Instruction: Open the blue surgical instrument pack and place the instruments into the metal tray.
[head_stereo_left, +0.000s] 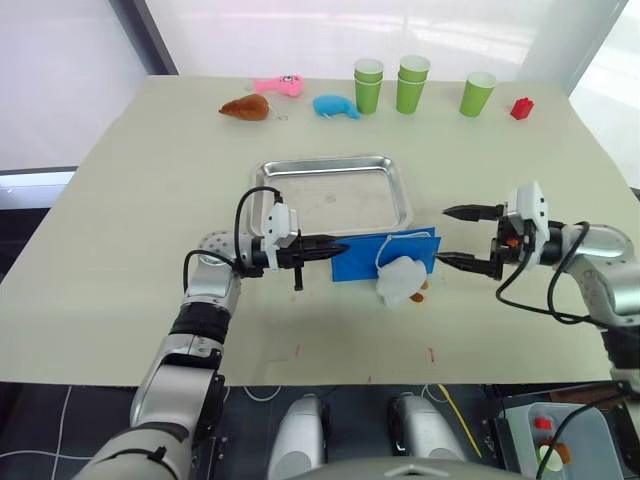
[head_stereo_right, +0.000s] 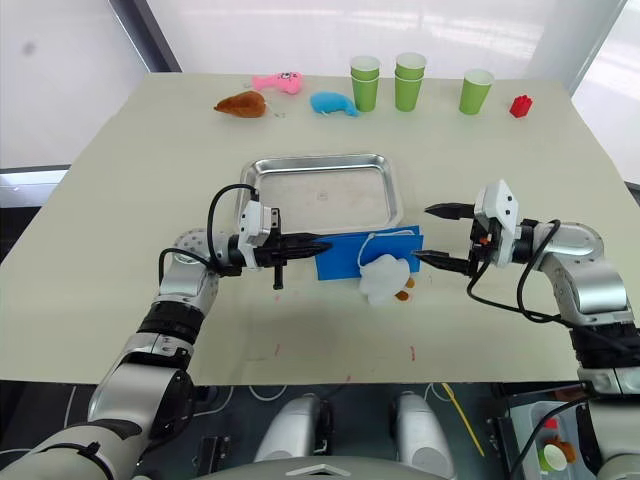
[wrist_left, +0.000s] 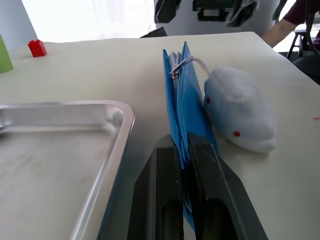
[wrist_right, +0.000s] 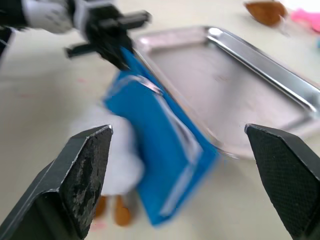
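Pale cream tabletop (head_stereo_left: 120, 200) fills the scene, with bright white panels behind its far edge. Along that far edge, from the left, lie a brown plush toy (head_stereo_left: 245, 107), a pink plush toy (head_stereo_left: 279, 86) and a small blue plush toy (head_stereo_left: 336, 106); then come three green paper cups (head_stereo_left: 368, 85), the first two of them stacked pairs, and a small red block (head_stereo_left: 521, 108) nearest the right corner.

On the near left, the left gripper (head_stereo_left: 335, 249) reaches toward the middle of the table. Its two black fingers (wrist_left: 160, 200) are clenched on the left edge of the flat blue fabric surgical instrument pack (head_stereo_left: 385, 256). The pack stands on edge, tilted, just in front of the near rim of the shallow shiny steel tray (head_stereo_left: 335, 193) with rounded corners. In the left wrist view the blue layers of the pack are pinched between the fingers, and a thin grey cord runs from its upper edge. No instruments can be made out.

A white plush mouse toy (head_stereo_left: 402, 281) with small red dots lies touching the near face of the pack, toward its right end.

Right of the pack, the right gripper (head_stereo_left: 460, 236) hangs above the table with its fingers spread wide and holding nothing. It points at the pack's right end, near it but apart.
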